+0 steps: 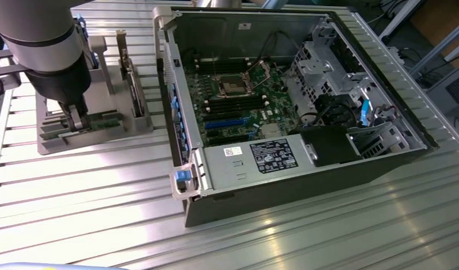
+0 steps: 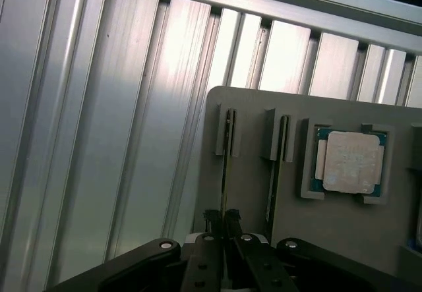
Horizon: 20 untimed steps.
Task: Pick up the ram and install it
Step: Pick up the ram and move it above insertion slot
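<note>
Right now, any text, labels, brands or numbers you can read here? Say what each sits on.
None legible.
Black label on the silver box: white print, too small to read.
White sticker beside it, same box: blurred.
Small white tag on the computer case inner wall: blurred.
Processor chip lid: faint marks, unreadable.

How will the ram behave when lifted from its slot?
Probably stiff: the ram is a thin flat board, standing on edge in the holder. Likely light for its length. Pinched by the gripper, it might tilt if the slot binds.
</note>
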Tool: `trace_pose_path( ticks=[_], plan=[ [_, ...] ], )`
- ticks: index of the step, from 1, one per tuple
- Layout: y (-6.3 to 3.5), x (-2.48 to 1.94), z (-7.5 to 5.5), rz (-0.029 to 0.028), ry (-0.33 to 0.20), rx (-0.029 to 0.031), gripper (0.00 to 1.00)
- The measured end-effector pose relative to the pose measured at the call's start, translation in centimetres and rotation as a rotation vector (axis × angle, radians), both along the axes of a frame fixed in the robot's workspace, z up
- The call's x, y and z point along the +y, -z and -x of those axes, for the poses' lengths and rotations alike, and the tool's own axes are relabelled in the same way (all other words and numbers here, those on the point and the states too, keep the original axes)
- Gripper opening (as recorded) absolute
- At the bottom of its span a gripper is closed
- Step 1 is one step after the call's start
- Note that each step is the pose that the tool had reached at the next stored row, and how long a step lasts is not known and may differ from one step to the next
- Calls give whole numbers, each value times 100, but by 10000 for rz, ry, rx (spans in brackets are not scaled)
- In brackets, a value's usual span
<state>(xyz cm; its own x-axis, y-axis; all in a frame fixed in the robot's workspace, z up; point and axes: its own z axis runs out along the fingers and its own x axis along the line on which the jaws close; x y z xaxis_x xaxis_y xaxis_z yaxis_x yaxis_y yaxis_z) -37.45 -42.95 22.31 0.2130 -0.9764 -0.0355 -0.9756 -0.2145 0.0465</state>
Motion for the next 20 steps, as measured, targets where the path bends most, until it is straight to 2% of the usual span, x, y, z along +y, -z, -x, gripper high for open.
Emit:
trace_pose_path(
  ticks=[11,14,20],
  plan=[
    [-161,0,0,-1,0,1,14],
    [-245,0,0,-1,1,0,14],
    [-344,0,0,-1,0,1,14]
  ],
)
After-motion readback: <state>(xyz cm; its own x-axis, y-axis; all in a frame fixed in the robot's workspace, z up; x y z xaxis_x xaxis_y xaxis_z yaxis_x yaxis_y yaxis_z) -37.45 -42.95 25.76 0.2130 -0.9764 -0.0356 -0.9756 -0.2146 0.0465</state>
